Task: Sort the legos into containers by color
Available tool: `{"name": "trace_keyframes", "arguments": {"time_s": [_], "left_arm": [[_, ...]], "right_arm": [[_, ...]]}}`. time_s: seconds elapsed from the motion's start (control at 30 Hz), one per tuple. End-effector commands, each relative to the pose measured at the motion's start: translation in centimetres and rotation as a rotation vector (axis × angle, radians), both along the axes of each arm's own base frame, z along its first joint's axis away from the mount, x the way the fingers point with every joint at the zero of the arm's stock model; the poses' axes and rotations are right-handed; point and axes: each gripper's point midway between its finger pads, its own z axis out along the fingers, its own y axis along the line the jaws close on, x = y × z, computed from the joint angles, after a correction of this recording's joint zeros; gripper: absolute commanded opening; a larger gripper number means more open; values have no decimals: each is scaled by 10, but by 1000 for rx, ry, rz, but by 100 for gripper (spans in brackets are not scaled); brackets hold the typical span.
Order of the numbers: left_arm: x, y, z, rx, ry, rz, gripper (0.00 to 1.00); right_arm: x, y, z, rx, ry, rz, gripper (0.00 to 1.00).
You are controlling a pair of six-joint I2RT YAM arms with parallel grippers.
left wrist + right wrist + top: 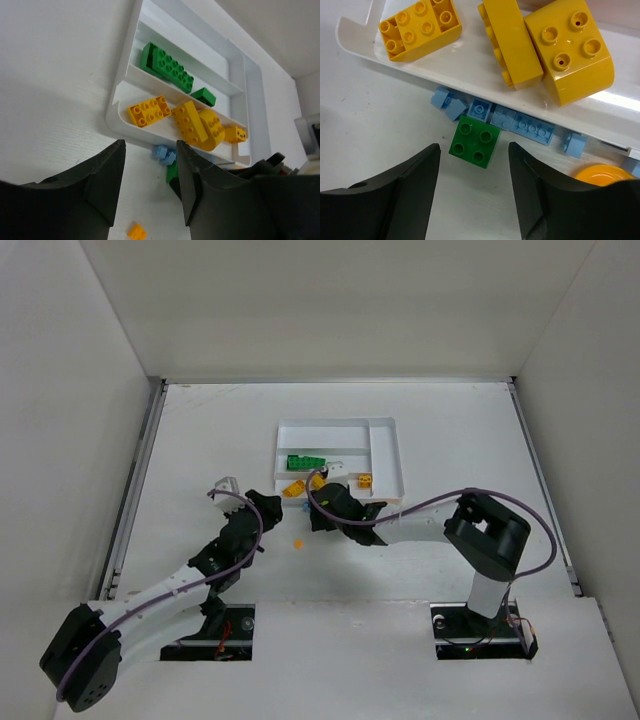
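Observation:
The white tray [388, 452] holds green bricks [305, 461] in one long section and yellow and orange bricks [192, 122] in the nearest one. A green two-by-two brick [475, 142] lies on the table against the tray's near rim [470, 75], beside several light blue bricks [522, 122]. My right gripper [475, 195] is open, its jaws on either side of the green brick and a little short of it. My left gripper [150, 190] is open and empty to the left of it, with a tiny orange brick [136, 232] on the table below it.
An orange round piece [602, 172] lies by the tray's near rim, to the right of the blue bricks. A small yellow brick [366, 480] sits at the right end of the nearest section. Metal rails [135, 480] run along both table sides. White walls enclose the table.

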Motion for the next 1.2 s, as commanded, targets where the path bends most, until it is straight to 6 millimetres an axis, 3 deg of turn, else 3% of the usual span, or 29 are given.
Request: {"name": "trace_keyframes", "arguments": {"time_s": [0.0, 0.23, 0.47, 0.53, 0.63, 0.9, 1.17], "left_arm": [[-15, -4, -19, 68, 54, -63, 42], [-38, -24, -38, 148, 120, -180, 42], [-48, -33, -48, 193, 153, -230, 42], [-49, -35, -51, 210, 163, -239, 42], [-51, -39, -55, 228, 176, -252, 43], [-62, -48, -62, 249, 199, -286, 44], [-65, -52, -67, 291, 212, -299, 45]], "right_arm": [[9, 10, 8, 31, -27, -39, 61], [4, -3, 9, 6, -36, -71, 28], [-15, -13, 69, 115, -83, -28, 26], [-2, -22, 82, 132, -108, -34, 26], [32, -34, 93, 138, -134, -69, 26], [119, -49, 84, 117, -154, -175, 27], [148, -66, 71, 97, -147, -238, 29]]}}
